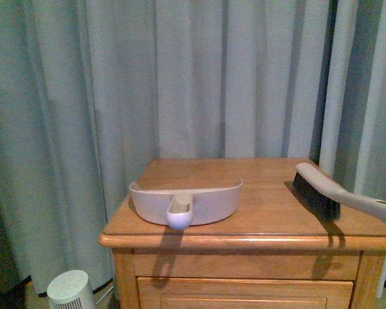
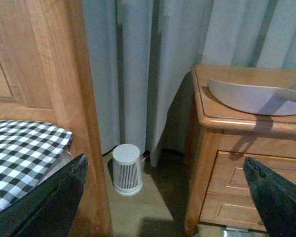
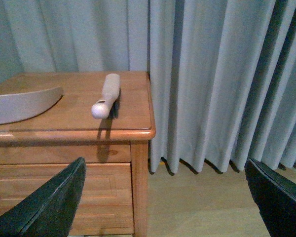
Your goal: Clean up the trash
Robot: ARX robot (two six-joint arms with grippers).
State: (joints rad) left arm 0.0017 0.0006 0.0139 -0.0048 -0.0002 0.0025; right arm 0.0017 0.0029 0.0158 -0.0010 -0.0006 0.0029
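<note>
No white paper wad shows in any view; the trash is out of sight. A beige dustpan (image 1: 186,201) lies on the wooden nightstand (image 1: 270,228), handle toward me; it also shows in the left wrist view (image 2: 256,98) and the right wrist view (image 3: 19,104). A hand brush (image 1: 338,194) with dark bristles lies at the nightstand's right side, seen too in the right wrist view (image 3: 107,95). My left gripper (image 2: 165,202) is open and empty, low beside the nightstand's left. My right gripper (image 3: 165,202) is open and empty, low beside its right. Neither arm shows in the front view.
A small white ribbed bin (image 2: 127,169) stands on the floor left of the nightstand, also in the front view (image 1: 69,291). A wooden bed frame (image 2: 84,98) with a black-and-white checked pillow (image 2: 19,153) is at the left. Grey curtains (image 1: 193,77) hang behind.
</note>
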